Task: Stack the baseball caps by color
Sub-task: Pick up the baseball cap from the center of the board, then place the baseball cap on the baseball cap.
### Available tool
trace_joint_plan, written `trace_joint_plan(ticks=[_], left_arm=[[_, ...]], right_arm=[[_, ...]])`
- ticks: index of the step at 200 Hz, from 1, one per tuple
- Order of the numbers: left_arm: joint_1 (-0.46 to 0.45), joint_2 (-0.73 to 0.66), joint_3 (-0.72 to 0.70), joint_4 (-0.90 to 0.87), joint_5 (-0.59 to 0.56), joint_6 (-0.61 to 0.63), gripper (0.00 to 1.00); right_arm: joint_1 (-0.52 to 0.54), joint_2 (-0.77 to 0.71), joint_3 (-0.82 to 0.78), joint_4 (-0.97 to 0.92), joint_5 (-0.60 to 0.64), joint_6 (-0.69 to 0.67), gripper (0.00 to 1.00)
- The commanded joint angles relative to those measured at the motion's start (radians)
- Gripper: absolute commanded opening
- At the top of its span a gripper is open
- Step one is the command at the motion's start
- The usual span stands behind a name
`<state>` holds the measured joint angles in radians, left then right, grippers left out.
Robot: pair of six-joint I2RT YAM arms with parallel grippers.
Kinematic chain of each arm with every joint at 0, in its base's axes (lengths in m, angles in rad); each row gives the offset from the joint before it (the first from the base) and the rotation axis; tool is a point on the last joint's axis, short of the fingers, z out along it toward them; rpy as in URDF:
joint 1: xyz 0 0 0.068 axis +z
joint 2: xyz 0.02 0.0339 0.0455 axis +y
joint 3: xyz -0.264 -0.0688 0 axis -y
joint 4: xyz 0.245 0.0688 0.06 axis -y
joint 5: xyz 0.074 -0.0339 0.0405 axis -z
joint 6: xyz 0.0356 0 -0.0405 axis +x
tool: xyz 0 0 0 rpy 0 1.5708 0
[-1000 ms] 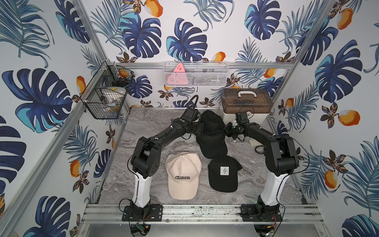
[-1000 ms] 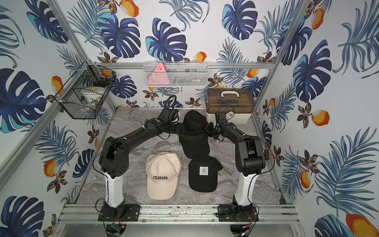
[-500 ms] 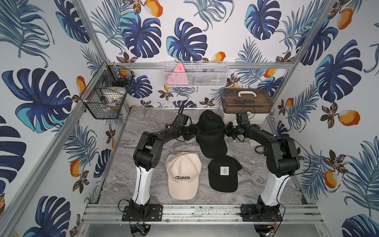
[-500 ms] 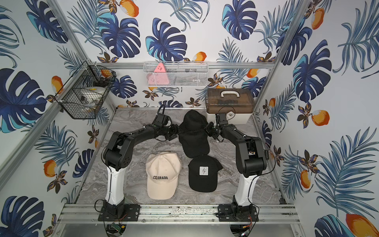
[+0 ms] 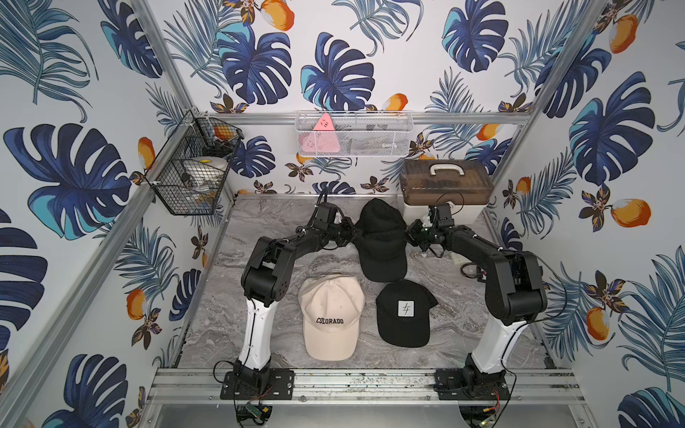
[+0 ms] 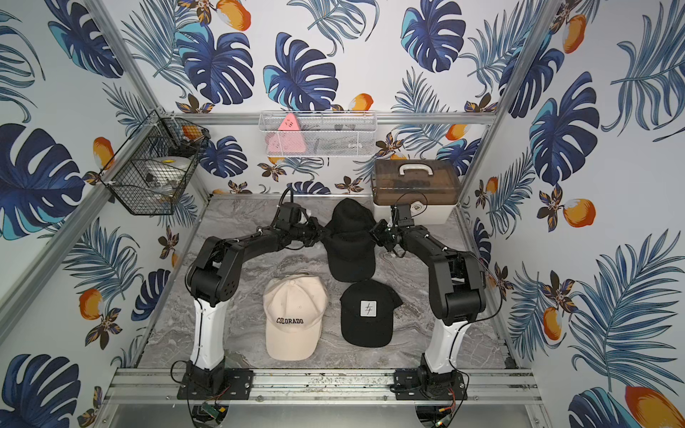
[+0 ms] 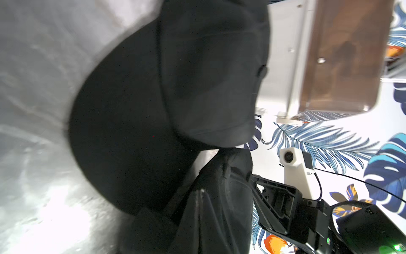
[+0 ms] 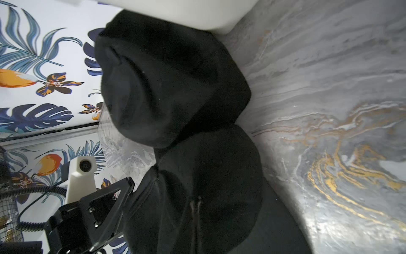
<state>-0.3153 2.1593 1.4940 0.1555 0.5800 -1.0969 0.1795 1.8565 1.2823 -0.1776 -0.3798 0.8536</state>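
Pinching the black cap [image 5: 383,259] at far centre of the table [image 5: 218,318] with left gripper [image 5: 352,234] and right gripper [image 5: 409,234], both clenched on crown fabric at opposite sides. Soft, light, bound to sag and fold; only the brim stiff, so best gripped low on the crown beside the brim. Spanning the gap between both grips, brim pointing near, touching a second black cap [image 5: 381,216] just behind. Cream cap [image 5: 331,318] near left, tagged cap [image 5: 404,315] near right, both well apart from it.
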Motion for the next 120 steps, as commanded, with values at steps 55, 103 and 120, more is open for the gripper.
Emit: trace_joint_plan(ticks=[55,103,120], left_arm=[[-0.014,-0.175,-0.016,-0.031,0.016,0.072,0.00],[-0.083,-0.345,-0.076,-0.039,-0.017,0.123,0.00],[-0.126,-0.420,-0.110,-0.051,-0.041,0.151,0.00]], right_arm=[[0.002,-0.208,0.004,-0.033,-0.001,-0.007,0.00],[0.003,-0.428,-0.034,-0.154,0.016,-0.052,0.00],[0.003,-0.524,-0.061,-0.207,0.027,-0.060,0.00]])
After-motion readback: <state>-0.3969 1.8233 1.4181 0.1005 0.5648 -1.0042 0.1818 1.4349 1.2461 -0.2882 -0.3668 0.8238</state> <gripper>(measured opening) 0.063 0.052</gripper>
